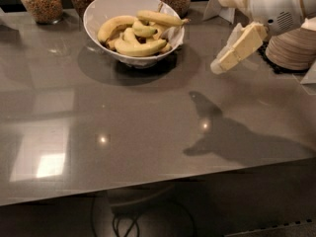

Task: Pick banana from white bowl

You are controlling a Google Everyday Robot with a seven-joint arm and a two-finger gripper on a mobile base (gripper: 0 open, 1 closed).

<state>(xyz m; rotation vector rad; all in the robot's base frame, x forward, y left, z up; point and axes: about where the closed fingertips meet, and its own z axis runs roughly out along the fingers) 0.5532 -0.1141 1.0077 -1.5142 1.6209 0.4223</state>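
Hovering right of the glossy white bowl (94, 10), the cream gripper (222, 32), spread and empty, should straddle the slender yellow banana (159, 18) lying topmost.

Gripper (220, 64) hangs in the air over the tabletop (123, 132), off to the right of the white bowl (94, 9) in view, and the lane between them is open grey surface. The wide front stretch of tabletop is open too. At the back it's tight: a row of jars (42, 1) stands close behind the bowl's rim. A stack of pale dishes (291, 48) crowds the gripper's far side. Above the bowl there's open air. The banana (160, 18) lies on top, with the other bananas (140, 47) packed beneath and beside it.
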